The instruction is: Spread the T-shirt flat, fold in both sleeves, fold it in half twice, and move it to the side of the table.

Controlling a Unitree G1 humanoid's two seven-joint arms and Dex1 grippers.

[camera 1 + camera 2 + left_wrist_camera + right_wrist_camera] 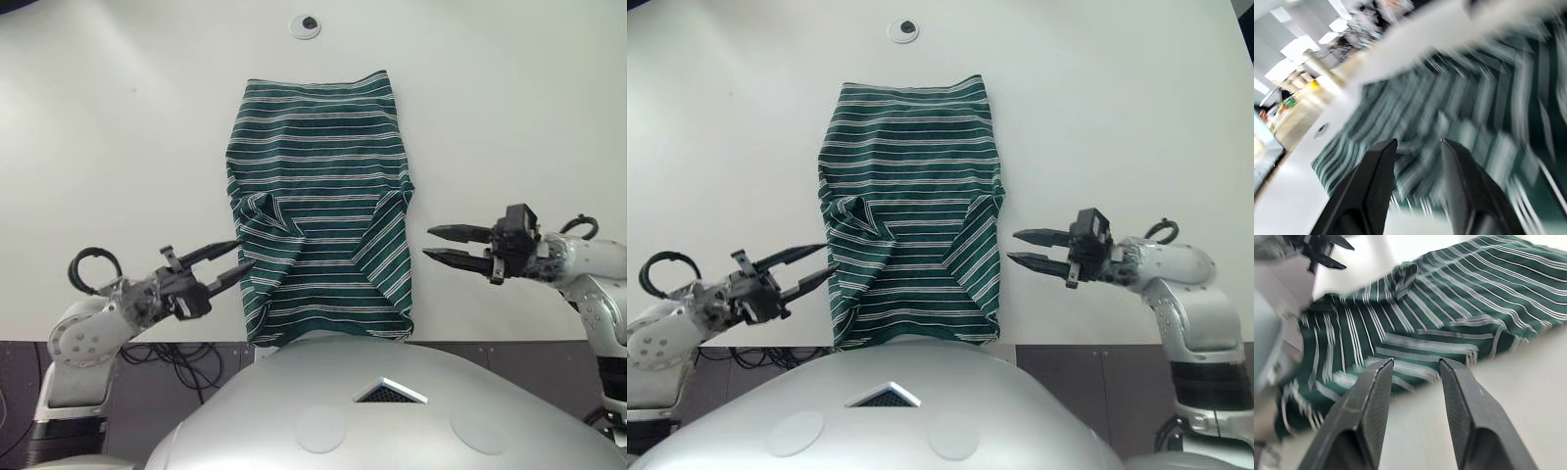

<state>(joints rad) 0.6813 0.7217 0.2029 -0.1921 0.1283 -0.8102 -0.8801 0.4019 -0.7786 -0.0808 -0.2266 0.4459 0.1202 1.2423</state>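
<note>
Since both sleeves [390, 245] looked tucked in already, w/ slanted folds on each side of the lower half, I judged the step in hand to be the first half-fold. The T-shirt [318, 206] lay as a long narrow strip mid-table [118, 127], one short end at the near edge by me, the other reaching toward a small round fitting [306, 26] on the far side. My left gripper [235, 255] hung at the shirt's left edge toward the near end, fingers apart, tips about at the fabric, nothing held. My right gripper [429, 243] sat on the opp. side, fingers also apart, a bit clear of the right edge, empty. Next move, I reckoned: pinch both near corners, lift together & carry them over to the far hem, keeping edges lined up so the sleeves wouldn't slip out.
</note>
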